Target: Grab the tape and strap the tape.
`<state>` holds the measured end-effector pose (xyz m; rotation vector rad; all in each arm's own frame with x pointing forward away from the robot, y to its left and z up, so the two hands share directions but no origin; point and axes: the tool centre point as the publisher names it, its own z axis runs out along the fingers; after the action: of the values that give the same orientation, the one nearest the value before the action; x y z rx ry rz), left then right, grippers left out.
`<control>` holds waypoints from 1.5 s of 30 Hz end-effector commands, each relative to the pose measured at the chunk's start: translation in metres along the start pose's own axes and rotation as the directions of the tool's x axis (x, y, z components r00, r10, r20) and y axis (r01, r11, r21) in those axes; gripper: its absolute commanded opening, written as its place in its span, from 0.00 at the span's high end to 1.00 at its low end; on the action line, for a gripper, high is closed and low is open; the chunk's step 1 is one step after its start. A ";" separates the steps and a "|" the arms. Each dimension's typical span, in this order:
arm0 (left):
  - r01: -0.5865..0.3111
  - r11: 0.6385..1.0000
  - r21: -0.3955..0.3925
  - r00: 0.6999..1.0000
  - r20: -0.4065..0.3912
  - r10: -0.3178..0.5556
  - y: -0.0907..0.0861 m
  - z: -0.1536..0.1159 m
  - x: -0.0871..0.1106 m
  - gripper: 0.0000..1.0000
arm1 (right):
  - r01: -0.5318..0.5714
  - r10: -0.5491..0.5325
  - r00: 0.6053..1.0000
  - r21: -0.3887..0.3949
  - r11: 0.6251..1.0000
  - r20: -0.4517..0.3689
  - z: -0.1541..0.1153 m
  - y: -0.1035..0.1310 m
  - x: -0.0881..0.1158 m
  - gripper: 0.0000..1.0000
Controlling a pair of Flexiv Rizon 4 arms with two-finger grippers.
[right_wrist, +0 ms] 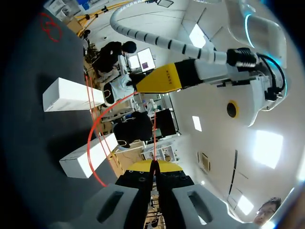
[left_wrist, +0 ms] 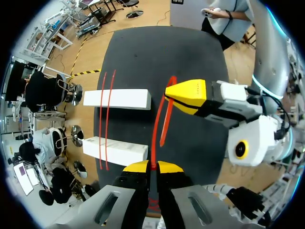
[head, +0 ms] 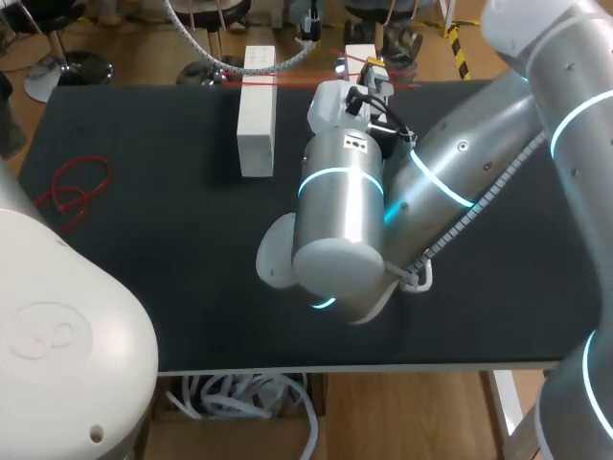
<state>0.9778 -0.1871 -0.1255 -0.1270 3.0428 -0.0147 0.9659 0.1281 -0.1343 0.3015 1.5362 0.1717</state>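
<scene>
Left claw (left_wrist: 152, 167) and right claw (right_wrist: 153, 166) each pinch the red tape (left_wrist: 153, 138) between squeezed-together tips. From there it loops, I think, loosely between the two claws.

One table (head: 192, 220), flat matte black top, running wide from left to right and filling most of the head view, with the far-left corner rounded. A thin pale front edge (head: 239, 370) runs along the near side, and a white leg (head: 505, 402) shows under the near-right end. Light is even and diffuse, so the top reads uniformly dark with a faint sheen.
</scene>
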 end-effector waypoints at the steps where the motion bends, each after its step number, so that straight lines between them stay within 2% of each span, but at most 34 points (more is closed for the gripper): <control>1: 0.001 1.000 -0.003 1.000 0.000 -0.001 0.000 -0.001 0.000 1.00 | 0.002 -0.002 1.000 0.000 1.000 0.000 -0.001 0.005 -0.001 1.00; 13: 0.001 1.000 -0.003 1.000 0.000 -0.001 0.000 -0.001 0.000 1.00 | 0.020 -0.020 1.000 0.005 1.000 0.013 0.006 0.014 0.000 1.00; 45: 0.001 1.000 -0.003 1.000 0.000 -0.001 0.000 -0.001 0.000 1.00 | 0.043 -0.043 0.999 0.000 0.999 -0.002 0.004 0.030 0.012 1.00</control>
<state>0.9778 -0.1871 -0.1255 -0.1270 3.0428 -0.0146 0.9728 0.1568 -0.1380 0.2652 1.5400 0.1439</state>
